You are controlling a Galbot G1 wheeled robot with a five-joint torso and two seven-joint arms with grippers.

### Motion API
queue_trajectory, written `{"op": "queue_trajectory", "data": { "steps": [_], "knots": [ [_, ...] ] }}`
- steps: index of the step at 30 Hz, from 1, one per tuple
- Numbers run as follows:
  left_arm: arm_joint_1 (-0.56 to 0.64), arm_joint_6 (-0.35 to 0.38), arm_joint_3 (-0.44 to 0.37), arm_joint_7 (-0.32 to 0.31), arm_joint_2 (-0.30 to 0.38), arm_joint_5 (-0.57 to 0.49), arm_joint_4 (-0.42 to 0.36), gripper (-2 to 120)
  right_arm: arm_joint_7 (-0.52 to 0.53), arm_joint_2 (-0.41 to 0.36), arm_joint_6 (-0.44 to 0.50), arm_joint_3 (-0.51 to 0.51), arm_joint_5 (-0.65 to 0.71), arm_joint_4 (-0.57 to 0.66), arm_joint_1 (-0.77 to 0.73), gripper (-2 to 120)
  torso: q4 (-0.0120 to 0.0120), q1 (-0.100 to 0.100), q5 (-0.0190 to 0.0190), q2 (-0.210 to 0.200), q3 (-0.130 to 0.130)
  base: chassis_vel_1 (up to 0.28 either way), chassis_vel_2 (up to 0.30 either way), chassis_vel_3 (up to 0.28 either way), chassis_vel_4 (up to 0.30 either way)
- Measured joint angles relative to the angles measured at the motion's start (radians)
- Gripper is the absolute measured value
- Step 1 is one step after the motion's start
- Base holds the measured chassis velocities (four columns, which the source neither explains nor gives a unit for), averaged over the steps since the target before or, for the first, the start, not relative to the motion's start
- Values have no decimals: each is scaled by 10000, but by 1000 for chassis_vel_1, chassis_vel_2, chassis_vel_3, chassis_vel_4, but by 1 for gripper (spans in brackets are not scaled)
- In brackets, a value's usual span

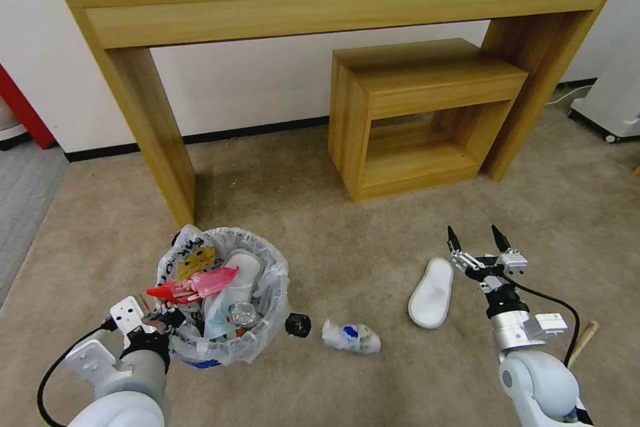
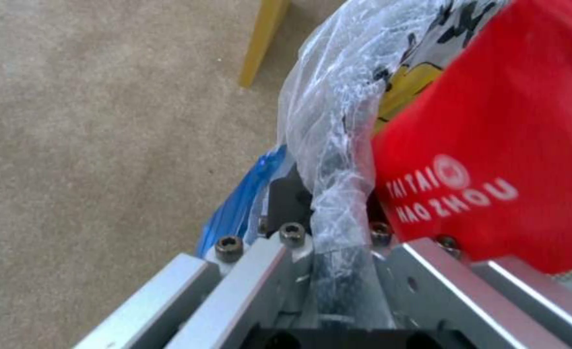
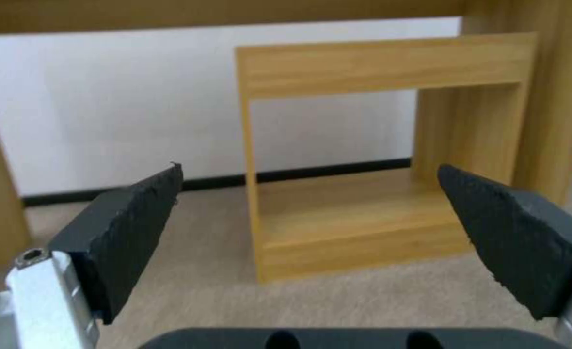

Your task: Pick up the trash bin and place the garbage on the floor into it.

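The flat white fabric slipper (image 1: 431, 292) lies on the beige carpet floor (image 1: 320, 213), its long axis running away from the robot and tipped slightly to the right, toe end near. It sits just to the left of the right claw (image 1: 476, 237), which hovers above the carpet with its black fingers spread wide and empty, pointing forward toward the low wooden shelf unit (image 3: 376, 145). The right arm is plainly the nearer one; I judge the claw needs to shift left and drop, closing across the slipper's narrow width. Farther left lies a crumpled white-and-blue piece of plastic. Beyond it stands the small round trash bin lined with a clear plastic bag (image 1: 223, 297), already holding red wrappers and another slipper. The left claw (image 1: 160, 317) is clamped on the bin's rim (image 2: 338, 203) at its near-left side.
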Motion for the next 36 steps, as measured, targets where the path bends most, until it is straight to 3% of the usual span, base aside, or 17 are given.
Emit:
{"op": "queue_trajectory", "data": {
  "steps": [2,4,7,11,13,15,19,25,36],
  "knots": [
    [6,-2,-2,-1,0,2,-2,0,-35,-22,-44,-32,-16,-6,12,100,0,0,0,0,-1,12,-20,-51,-17],
    [63,-21,-19,-1,-6,23,-16,0,-699,-313,-830,-271,-159,-10,99,100,-2,-1,2,1,-3,60,-54,-40,19],
    [79,-27,-32,-2,-7,37,-20,0,-1019,-509,-1180,-385,-263,-9,156,100,0,-1,2,1,-3,22,-18,-11,3],
    [116,-71,5,-3,-50,207,-21,0,-2081,-1638,-3045,-1032,-535,-108,516,100,1,0,1,0,-1,0,0,0,0],
    [121,-74,17,-3,-61,230,-22,0,-2230,-1747,-3253,-1111,-615,-146,586,100,0,0,2,1,-1,0,0,0,0],
    [153,-79,58,-2,-100,298,-21,0,-3033,-2196,-4138,-1504,-1306,-423,977,100,0,0,2,1,-1,0,0,0,0],
    [180,-102,-6,-2,-104,312,-34,0,-4139,-2510,-4923,-2070,-2279,-980,1614,100,1,0,3,1,0,0,0,0,0],
    [164,-162,-68,-3,-113,314,14,0,-5913,-2398,-4360,-2814,-4016,-2703,2798,100,2,0,2,0,0,0,0,0,0],
    [35,-223,-39,1,-163,302,238,0,-6373,-1454,-3690,-3866,-5438,-4506,3388,100,-1,-1,0,0,0,0,0,0,0]
  ]
}}
